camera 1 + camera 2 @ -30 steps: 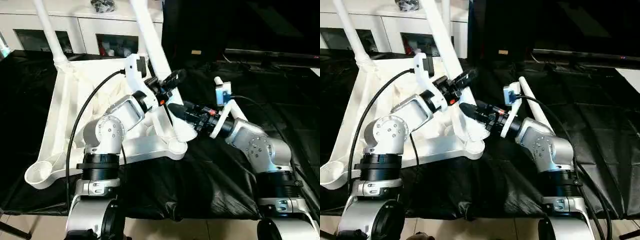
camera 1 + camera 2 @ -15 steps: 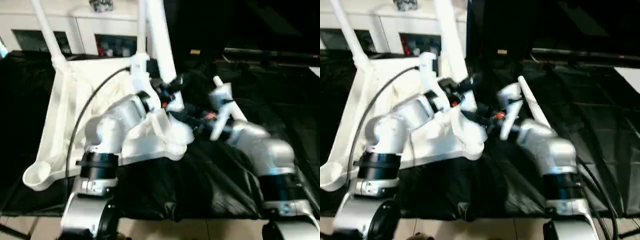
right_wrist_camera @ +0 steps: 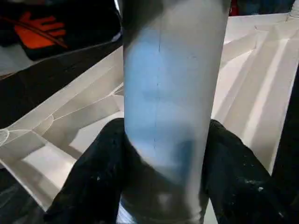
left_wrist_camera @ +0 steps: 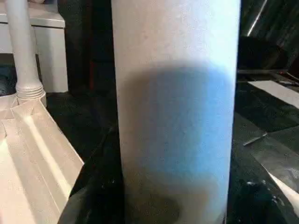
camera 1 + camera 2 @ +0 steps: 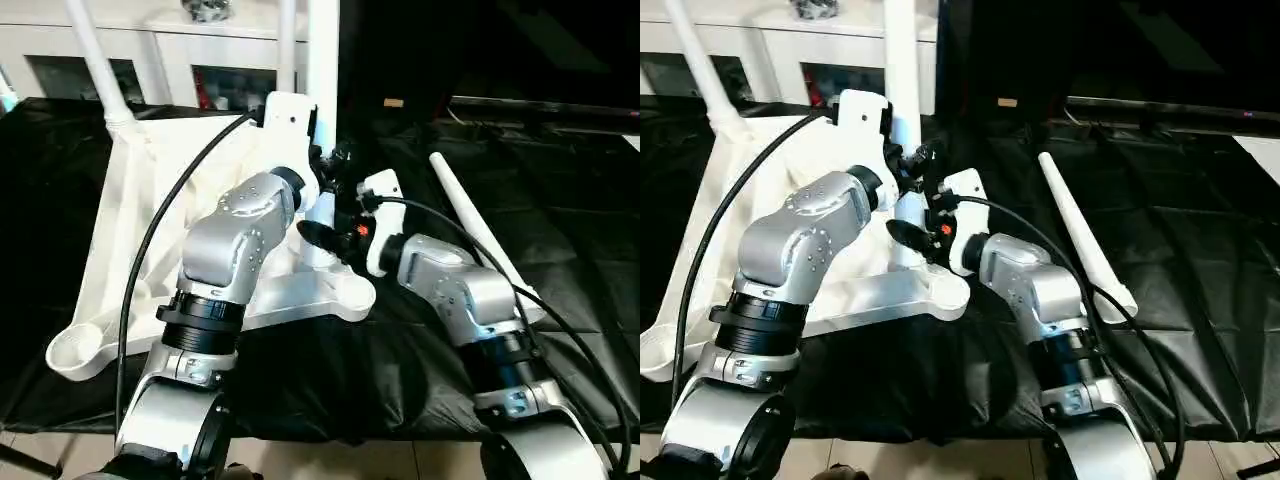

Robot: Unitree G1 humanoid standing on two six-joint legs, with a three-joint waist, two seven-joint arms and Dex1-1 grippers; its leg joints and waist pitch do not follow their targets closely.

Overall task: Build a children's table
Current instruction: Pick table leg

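The children's table top [image 5: 130, 230] lies upside down on the black-covered table, ribs facing up. One white leg [image 5: 322, 70] stands upright at its near right corner socket [image 5: 335, 290]. My left gripper [image 5: 335, 168] is shut on this leg higher up. My right gripper [image 5: 320, 236] is shut on it lower down, just above the socket. The right wrist view has the leg [image 3: 170, 79] squeezed between black fingers [image 3: 100, 172]. In the left wrist view the leg [image 4: 175, 93] is pressed close. Two more legs [image 5: 92, 55] [image 5: 287, 20] rise from the far corners.
A loose white leg [image 5: 478, 235] lies on the black cloth to the right of my right arm. The near left socket [image 5: 80, 348] is empty. A white glass-door cabinet [image 5: 150, 60] stands behind. Black cables [image 5: 160, 230] arc over both forearms.
The held leg was leaning and now stands straight up. Both arms drew in around it, the right arm swinging left. The loose leg behind that arm came into full sight.
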